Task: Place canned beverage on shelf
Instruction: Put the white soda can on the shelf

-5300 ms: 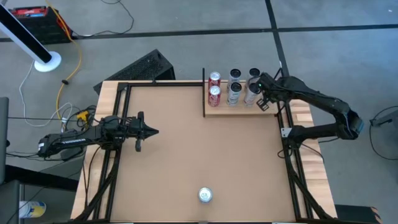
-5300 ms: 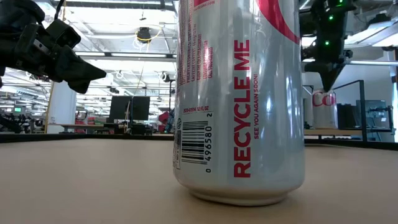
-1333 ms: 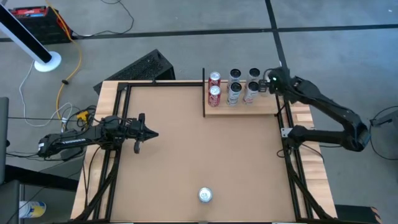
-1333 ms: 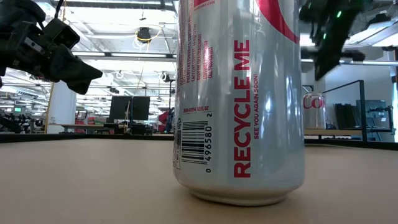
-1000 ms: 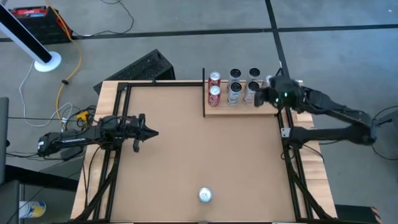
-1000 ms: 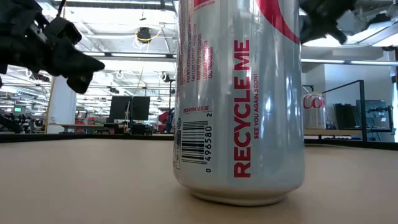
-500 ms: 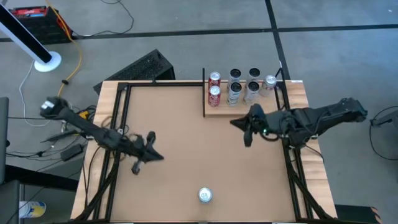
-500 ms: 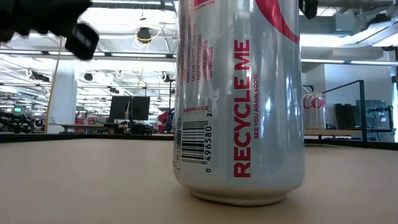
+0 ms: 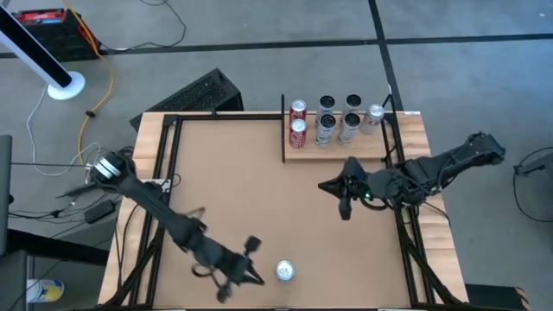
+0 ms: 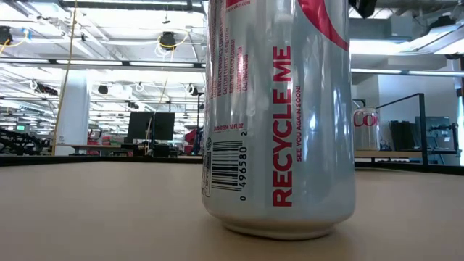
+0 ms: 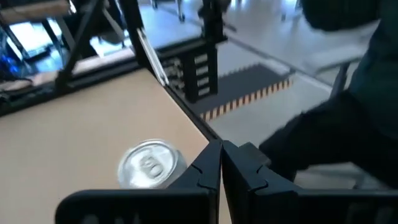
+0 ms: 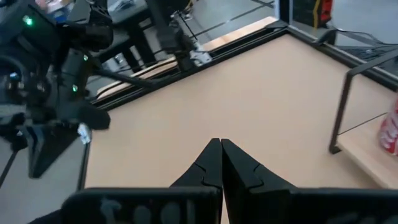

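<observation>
High view shows the silver beverage can (image 9: 285, 271) upright near the brown surface's (image 9: 259, 190) front edge, left claw (image 9: 257, 278) closed and empty just beside it, right claw (image 9: 324, 186) closed, empty, below the pale wood-grain shelf (image 9: 337, 152) holding 7 cans.

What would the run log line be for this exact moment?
left gripper: shut, beside lone can at near table edge | right gripper: shut, empty, mid-table | shelf: holds seven cans

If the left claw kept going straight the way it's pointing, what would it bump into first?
Most likely the silver can standing alone near the table's front edge. In the high view the shut left claw sits just beside it, pointing at it. The left wrist view shows the can slightly off to one side, so it might only graze it.
</observation>
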Controlling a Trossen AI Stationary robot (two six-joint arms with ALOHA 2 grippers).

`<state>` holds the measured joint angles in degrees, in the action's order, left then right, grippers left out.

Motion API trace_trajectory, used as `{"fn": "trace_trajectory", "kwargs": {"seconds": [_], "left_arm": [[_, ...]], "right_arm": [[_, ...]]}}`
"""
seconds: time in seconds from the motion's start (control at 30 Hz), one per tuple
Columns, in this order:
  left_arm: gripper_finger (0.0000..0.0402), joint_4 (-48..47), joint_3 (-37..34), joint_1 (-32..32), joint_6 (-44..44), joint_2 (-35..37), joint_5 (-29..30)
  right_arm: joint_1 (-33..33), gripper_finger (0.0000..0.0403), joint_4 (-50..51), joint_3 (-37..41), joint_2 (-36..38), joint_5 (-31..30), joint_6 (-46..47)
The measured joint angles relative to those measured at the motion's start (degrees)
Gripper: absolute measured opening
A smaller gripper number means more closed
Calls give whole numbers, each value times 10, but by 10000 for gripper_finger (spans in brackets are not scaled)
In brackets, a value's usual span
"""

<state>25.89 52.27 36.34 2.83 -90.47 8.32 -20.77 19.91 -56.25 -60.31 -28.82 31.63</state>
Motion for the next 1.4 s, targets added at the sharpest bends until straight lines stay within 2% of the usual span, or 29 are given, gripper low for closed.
{"fn": "trace_trajectory", "kwargs": {"seconds": [0.1, 0.2, 0.33, 0.43, 0.5, 0.67, 0.83, 0.93, 1.1, 1.23, 1.4], "left_arm": [[11, -35, 68, -1, 14, -67, 10], [39, -60, 132, -3, 40, -119, 38], [100, -117, 213, -7, 66, -159, 84], [157, -161, 262, -12, 48, -175, 128], [198, -183, 278, -17, 23, -182, 145], [299, -218, 282, -31, -75, -185, 127], [367, -231, 282, -32, -109, -185, 133], [384, -245, 282, -33, -133, -185, 133], [386, -272, 282, -31, -161, -185, 159], [387, -240, 282, -20, -157, -207, 194], [387, -187, 281, -13, -156, -250, 202]], "right_arm": [[-24, 22, 8, 0, 0, 0, 0], [-52, 22, 17, 0, 0, 0, -1], [-83, 22, 29, 0, 0, -20, -2], [-103, 22, 40, 0, 0, -37, -2], [-114, 22, 43, 0, 0, -45, -2], [-126, 22, 50, 0, 0, -45, -1], [-125, 22, 56, 0, 0, -45, -1], [-125, 22, 57, 0, 0, -45, 0], [-125, 22, 58, 0, 0, -47, 3], [-125, 22, 56, 0, 0, -50, 3], [-124, 22, 59, 0, 0, -59, 3]]}}
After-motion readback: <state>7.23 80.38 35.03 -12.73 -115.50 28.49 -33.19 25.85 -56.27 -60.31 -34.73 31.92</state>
